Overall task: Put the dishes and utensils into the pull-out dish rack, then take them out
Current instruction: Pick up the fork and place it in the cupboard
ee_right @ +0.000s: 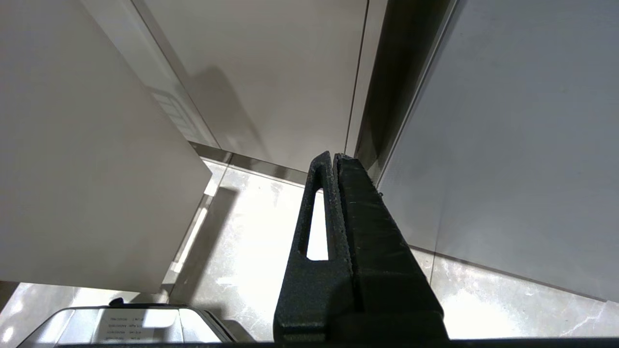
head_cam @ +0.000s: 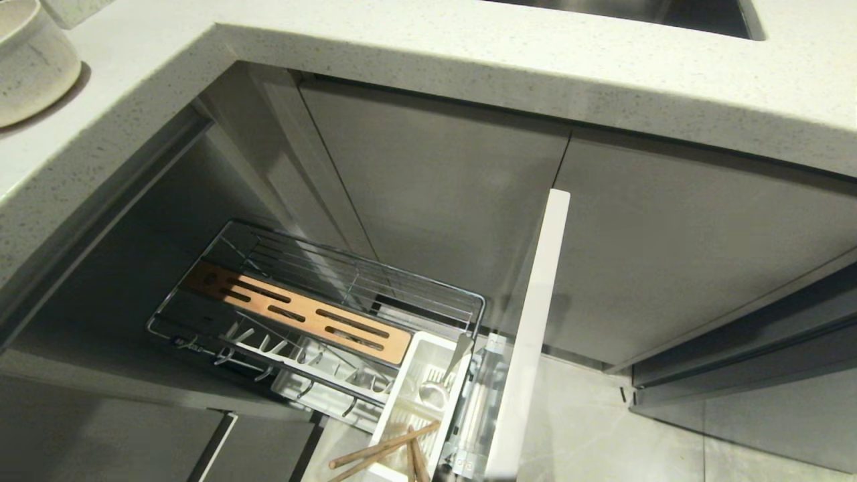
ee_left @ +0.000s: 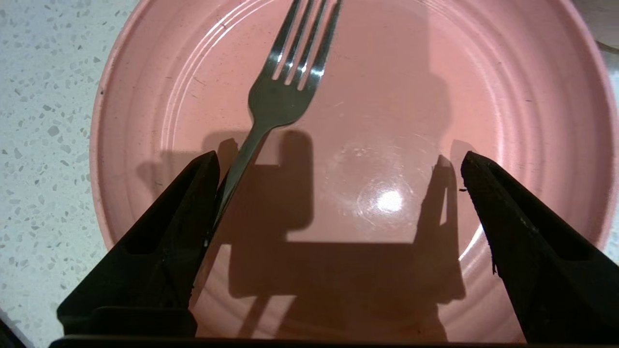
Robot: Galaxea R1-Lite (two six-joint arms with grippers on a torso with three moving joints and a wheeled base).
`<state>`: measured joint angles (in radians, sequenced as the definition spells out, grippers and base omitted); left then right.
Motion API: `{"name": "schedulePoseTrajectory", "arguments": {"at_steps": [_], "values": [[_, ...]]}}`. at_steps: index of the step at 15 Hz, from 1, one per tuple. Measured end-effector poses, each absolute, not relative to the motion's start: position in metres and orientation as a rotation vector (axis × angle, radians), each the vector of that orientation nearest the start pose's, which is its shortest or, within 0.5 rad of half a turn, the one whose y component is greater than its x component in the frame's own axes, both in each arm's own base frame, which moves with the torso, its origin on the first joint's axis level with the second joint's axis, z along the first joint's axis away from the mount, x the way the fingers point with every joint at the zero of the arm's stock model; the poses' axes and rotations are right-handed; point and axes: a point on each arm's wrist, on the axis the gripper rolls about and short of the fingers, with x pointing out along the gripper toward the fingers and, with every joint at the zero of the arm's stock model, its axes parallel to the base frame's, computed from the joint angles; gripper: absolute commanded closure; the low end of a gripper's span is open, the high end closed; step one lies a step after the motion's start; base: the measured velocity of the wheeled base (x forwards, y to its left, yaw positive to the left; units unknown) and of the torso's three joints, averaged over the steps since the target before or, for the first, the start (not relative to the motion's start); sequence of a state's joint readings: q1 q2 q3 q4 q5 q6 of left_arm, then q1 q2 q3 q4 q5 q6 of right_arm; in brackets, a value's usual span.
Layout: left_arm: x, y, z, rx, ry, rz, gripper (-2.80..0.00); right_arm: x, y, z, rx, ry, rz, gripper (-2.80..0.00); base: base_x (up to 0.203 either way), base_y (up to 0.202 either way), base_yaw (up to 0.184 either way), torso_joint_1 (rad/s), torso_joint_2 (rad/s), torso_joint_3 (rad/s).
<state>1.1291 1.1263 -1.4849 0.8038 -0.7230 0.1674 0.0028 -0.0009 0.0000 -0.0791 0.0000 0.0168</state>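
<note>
In the left wrist view my left gripper (ee_left: 339, 159) hangs open just above the pale-pink plate (ee_left: 508, 96), which lies on the speckled counter (ee_left: 43, 121). A silver fork (ee_left: 285, 82) lies across the plate. Its handle runs close along the inner side of one finger (ee_left: 184, 217); I cannot tell if they touch. The head view shows the pull-out dish rack (head_cam: 348, 274) drawn out under the counter, with wooden chopsticks (head_cam: 381, 452) in its white caddy (head_cam: 418, 361). The off-white bowl (head_cam: 30, 60) stands on the counter at far left. My right gripper (ee_right: 334, 155) is shut and empty, parked low by the cabinets.
The rack's wooden slotted strip (head_cam: 301, 311) is bare. A silver utensil (head_cam: 435, 381) stands in the caddy. The pale drawer front (head_cam: 535, 321) sticks out towards me. The steel sink (head_cam: 636, 13) is at the counter's far right. Grey cabinet doors close in the corner.
</note>
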Motion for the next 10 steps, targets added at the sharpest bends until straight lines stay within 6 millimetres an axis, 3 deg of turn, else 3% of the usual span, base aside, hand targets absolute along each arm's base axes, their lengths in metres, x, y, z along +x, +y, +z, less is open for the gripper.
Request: {"name": "schedulePoseTrajectory", "arguments": {"at_steps": [10], "values": [[0.0509, 0.0725, 0.3580, -0.215, 0.316, 0.371, -2.80, -0.0232, -0.0001, 0.0835, 0.017, -0.080, 0.003, 0.00, 0.000, 0.000, 0.000, 0.000, 0.00, 0.000]]}}
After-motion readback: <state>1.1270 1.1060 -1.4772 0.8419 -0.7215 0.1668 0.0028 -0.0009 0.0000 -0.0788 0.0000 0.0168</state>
